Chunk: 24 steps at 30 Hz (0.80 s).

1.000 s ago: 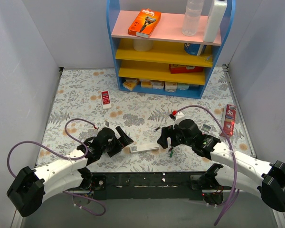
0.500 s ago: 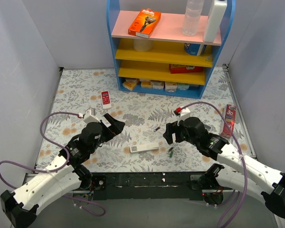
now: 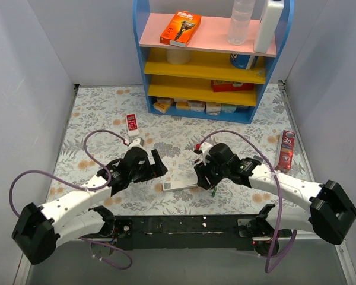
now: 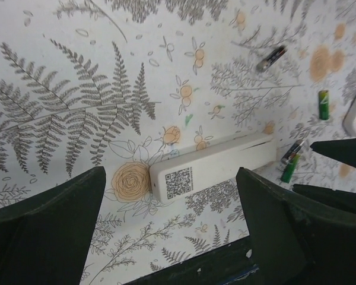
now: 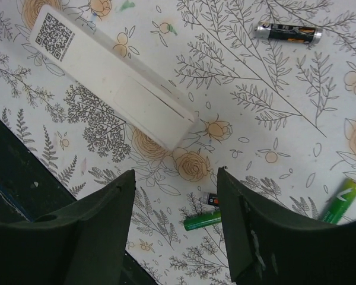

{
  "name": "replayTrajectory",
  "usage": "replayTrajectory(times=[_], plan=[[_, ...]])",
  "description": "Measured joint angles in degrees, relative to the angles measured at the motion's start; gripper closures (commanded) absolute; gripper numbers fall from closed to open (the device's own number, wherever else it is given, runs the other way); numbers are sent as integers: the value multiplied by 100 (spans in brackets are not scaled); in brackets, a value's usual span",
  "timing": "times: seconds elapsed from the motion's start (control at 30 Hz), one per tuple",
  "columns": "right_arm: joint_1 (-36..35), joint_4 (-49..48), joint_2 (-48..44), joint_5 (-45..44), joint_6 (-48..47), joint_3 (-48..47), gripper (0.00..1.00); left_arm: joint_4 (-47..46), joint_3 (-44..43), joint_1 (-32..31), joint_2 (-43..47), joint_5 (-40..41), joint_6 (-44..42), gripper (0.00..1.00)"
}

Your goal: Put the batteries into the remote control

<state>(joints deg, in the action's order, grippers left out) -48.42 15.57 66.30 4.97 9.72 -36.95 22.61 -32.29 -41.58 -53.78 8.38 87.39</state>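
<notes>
Loading not started: remote control (image 3: pixel 180 185) lies back-up between the arms, cover seemingly on, batteries (image 5: pixel 202 221) loose by its right end, left gripper (image 3: pixel 159 165) and right gripper (image 5: pixel 175 178) both spread, empty.

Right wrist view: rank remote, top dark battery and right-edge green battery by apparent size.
1. remote control
2. dark battery
3. green battery, partly hidden, so second and third places are unsure.
</notes>
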Motion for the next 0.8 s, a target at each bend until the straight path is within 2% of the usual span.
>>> replayTrajectory(times=[0.13, 0.17, 0.43, 0.6, 0.63, 0.67, 0.77, 0.8], plan=[[-11, 116, 413, 221, -28, -223, 49, -59, 0, -13, -846, -492, -15, 23], [-11, 105, 476, 234, 63, -273, 55, -66, 4, -22, -1001, -597, 0, 26], [-7, -254, 544, 238, 1259, -214, 56, -321, 201, -107, -1526, -1064, 138, 35], [-7, -588, 651, 232, 1945, 42, 50, -640, 203, -122, -1711, -1191, 199, 39], [-7, -619, 697, 227, 2065, 63, 47, -693, 203, -125, -1744, -1207, 208, 40], [-7, -662, 728, 221, 2149, 81, 41, -743, 203, -129, -1777, -1224, 223, 41], [-7, -807, 780, 197, 2398, 155, 31, -857, 203, -129, -1845, -1255, 249, 44], [-9, -863, 789, 188, 2472, 175, 31, -883, 210, -129, -1860, -1257, 256, 48]])
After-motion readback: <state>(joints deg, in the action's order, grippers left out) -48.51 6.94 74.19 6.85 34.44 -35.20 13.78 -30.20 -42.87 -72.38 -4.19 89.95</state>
